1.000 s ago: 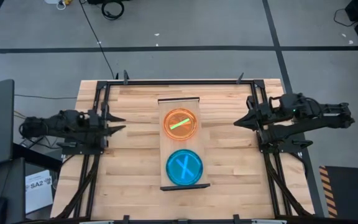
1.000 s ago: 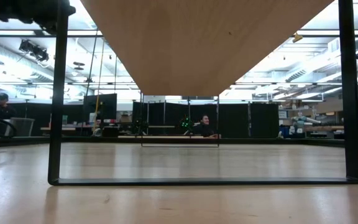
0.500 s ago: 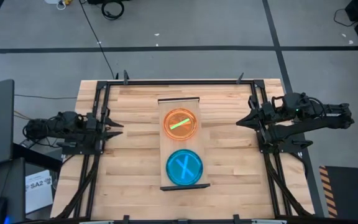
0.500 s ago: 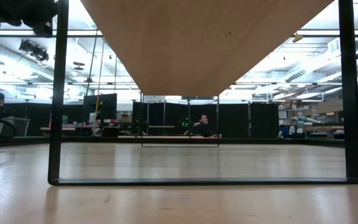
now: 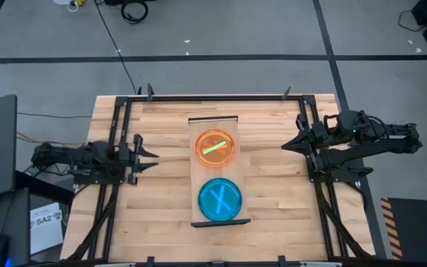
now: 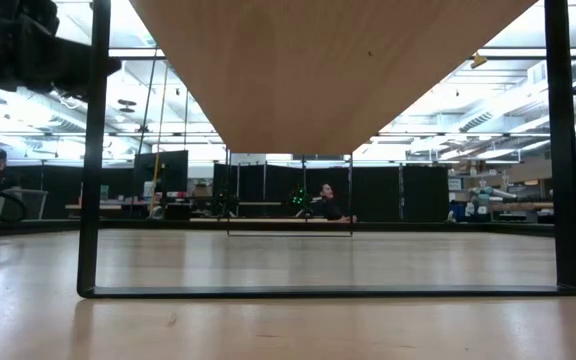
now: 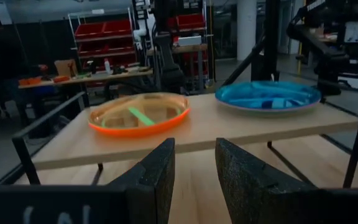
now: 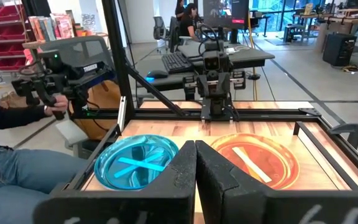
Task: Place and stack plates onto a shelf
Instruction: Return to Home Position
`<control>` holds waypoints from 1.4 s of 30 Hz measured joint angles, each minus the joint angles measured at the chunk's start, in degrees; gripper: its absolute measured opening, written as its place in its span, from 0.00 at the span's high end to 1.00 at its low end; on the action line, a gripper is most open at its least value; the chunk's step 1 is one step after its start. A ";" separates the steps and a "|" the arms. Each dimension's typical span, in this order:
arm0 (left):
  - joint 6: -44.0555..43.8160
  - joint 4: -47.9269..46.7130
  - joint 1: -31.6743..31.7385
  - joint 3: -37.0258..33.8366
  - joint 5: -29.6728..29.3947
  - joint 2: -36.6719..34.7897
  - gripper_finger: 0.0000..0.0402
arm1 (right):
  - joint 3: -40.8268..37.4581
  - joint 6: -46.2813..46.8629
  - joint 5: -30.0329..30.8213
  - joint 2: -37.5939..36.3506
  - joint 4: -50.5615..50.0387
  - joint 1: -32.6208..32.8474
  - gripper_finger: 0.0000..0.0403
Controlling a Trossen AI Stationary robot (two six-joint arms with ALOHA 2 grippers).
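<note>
My left gripper (image 5: pixel 151 157) hangs empty with its fingers parted, my right gripper (image 5: pixel 285 147) is pressed shut on nothing, and between them the shelf (image 5: pixel 213 124) carries the orange plates (image 5: pixel 216 147) straight ahead of both, with the blue plates (image 5: pixel 219 199) beside those.

I am working in a robotics lab: red parts bins (image 7: pixel 104 29) are filling a rack (image 7: pixel 101 14), a keyboard (image 8: pixel 176 60) is lying on a desk (image 8: pixel 247 55), and a person (image 6: pixel 328 203) is sitting far off.

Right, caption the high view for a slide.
Orange plates and blue plates on the shelf; left gripper moving on one side, right gripper parked on the other.
</note>
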 joint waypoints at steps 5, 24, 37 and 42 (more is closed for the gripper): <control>0.06 -0.25 0.00 -0.71 -0.02 0.02 0.69 | 0.00 0.00 0.00 0.00 0.00 0.00 0.97; 1.30 2.89 0.00 -0.69 0.00 0.01 0.69 | 0.00 -1.43 0.00 -0.85 -0.22 0.00 0.97; 1.41 2.86 0.00 -0.69 2.34 0.01 0.69 | 0.00 -1.48 0.00 -0.85 -0.15 0.00 0.97; 1.44 3.09 0.00 -0.75 2.35 0.02 0.69 | 0.00 -1.46 0.00 -0.85 -0.11 0.00 0.97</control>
